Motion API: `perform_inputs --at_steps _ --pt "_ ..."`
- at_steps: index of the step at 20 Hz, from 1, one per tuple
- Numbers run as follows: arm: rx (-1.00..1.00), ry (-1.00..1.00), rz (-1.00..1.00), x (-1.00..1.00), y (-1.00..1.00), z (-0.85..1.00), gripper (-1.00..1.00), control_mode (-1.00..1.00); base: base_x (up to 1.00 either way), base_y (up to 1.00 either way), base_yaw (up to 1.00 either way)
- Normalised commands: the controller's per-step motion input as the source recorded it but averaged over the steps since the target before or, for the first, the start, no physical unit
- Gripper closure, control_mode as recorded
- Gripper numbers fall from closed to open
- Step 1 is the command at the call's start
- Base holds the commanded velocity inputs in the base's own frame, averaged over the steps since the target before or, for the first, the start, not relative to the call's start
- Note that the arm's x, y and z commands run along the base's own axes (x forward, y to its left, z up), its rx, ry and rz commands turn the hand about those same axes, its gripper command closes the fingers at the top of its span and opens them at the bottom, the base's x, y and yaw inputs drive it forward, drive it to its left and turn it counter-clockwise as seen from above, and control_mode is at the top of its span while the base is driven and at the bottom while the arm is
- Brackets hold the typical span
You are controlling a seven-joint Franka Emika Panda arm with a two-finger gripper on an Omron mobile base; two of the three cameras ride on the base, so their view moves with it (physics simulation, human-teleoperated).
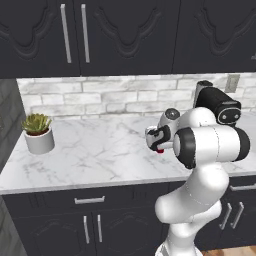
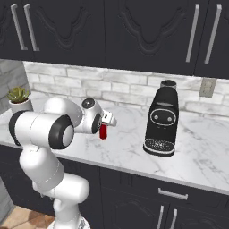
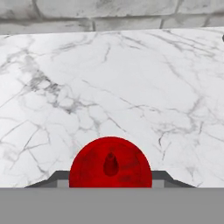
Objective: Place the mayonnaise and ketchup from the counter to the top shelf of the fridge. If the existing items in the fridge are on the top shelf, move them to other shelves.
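Red ketchup [image 3: 110,163], nozzle-tipped, between the fingers [image 3: 168,178]; apparently gripped.

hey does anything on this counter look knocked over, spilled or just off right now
Nothing stands out. The ketchup stands upright on the counter between the fingers of the gripper, with no spill around it. The potted plant and coffee machine both sit upright near the wall.

ketchup [image 3: 110,162]: red
counter [image 1: 100,150]: white, grey-veined marble (dark cabinet fronts)
coffee machine [image 2: 162,120]: black
plant pot [image 1: 40,141]: pale grey
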Motion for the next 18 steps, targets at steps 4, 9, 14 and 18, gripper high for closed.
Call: perform_inputs --at_steps 4,9,14,18 --pt "0.0 0.0 0.0 -0.09 0.0 0.01 1.0 -1.0 0.0 0.0 0.0" --pt "0.03 0.02 0.0 -0.89 0.0 0.57 1.0 -1.0 0.0 0.0 0.0" --pt "0.02 0.0 0.0 -1.0 0.0 0.97 1.0 -1.0 0.0 0.0 0.0" --pt "0.0 0.0 0.0 -1.0 0.13 1.0 1.0 -1.0 0.0 0.0 0.0"
